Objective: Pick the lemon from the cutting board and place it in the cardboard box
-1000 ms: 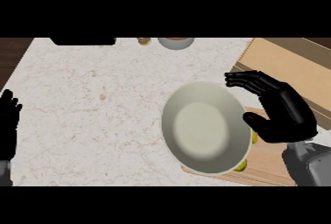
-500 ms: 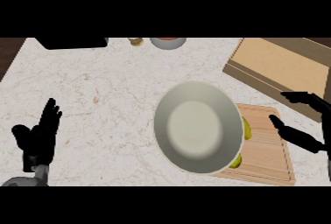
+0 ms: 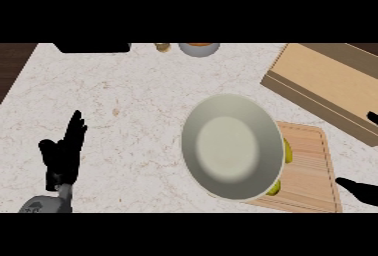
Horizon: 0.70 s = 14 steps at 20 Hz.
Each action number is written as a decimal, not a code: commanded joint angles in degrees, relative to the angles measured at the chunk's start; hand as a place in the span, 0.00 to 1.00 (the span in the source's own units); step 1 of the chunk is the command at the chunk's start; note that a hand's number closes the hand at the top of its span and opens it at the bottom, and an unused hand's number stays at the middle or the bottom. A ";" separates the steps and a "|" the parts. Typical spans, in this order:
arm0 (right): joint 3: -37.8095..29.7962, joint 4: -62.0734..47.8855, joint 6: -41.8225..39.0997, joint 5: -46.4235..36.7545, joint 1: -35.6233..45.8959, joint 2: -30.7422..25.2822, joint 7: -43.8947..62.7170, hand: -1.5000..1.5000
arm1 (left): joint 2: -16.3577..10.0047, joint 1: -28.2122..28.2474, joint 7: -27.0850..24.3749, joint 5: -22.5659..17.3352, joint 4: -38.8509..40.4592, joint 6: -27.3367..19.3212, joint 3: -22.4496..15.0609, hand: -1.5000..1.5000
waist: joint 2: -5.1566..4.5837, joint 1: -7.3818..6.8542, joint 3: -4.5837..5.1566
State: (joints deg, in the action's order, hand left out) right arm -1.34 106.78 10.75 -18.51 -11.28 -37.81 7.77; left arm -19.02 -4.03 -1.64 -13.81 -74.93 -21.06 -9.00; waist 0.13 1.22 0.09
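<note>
Lemon (image 3: pixel 287 151): it lies on the cutting board (image 3: pixel 310 167) near the counter's right edge, and only a yellow sliver shows.
Handling: probably light, with a stiff rind and a round shape that can roll; best taken across its middle, between thumb and fingers.
Hidden: the bowl (image 3: pixel 232 147) covers the board's left edge and most of the lemon. I cannot tell if a second yellow bit near the board's front edge belongs to it.
Right hand (image 3: pixel 358 190): cut off at the right edge; two fingertips show well apart, holding nothing.
Left hand (image 3: pixel 65 155): resting near the counter's front left corner, fingers straight.
Cardboard box (image 3: pixel 325 85): at the far right corner, partly cut off.
</note>
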 commanded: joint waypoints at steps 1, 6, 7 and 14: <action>0.64 7.44 -6.03 -1.41 -0.89 -2.25 12.70 0.00 | -0.31 -2.89 2.08 0.23 -0.69 0.48 1.04 0.50 | -0.04 -0.74 -0.01; 3.96 12.15 -15.73 -1.30 3.34 -4.88 23.62 0.00 | 1.32 -2.29 2.48 1.60 -0.33 -0.58 0.65 0.50 | -0.10 -1.15 -0.01; 6.77 10.99 -15.60 -4.17 6.38 -3.43 26.59 0.00 | 2.00 -3.62 3.16 1.95 0.32 -0.29 0.11 0.50 | -0.19 -1.44 -0.02; 14.22 3.73 -23.04 -6.86 18.00 1.61 38.19 0.00 | 3.27 -3.54 0.36 4.04 2.58 0.04 0.84 0.50 | -0.30 -2.08 -0.05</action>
State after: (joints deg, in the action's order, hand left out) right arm 8.17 114.95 -9.54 -22.54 1.31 -39.13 40.36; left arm -17.01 -7.57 -0.03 -11.32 -73.16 -20.08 -8.01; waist -0.06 -0.40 0.07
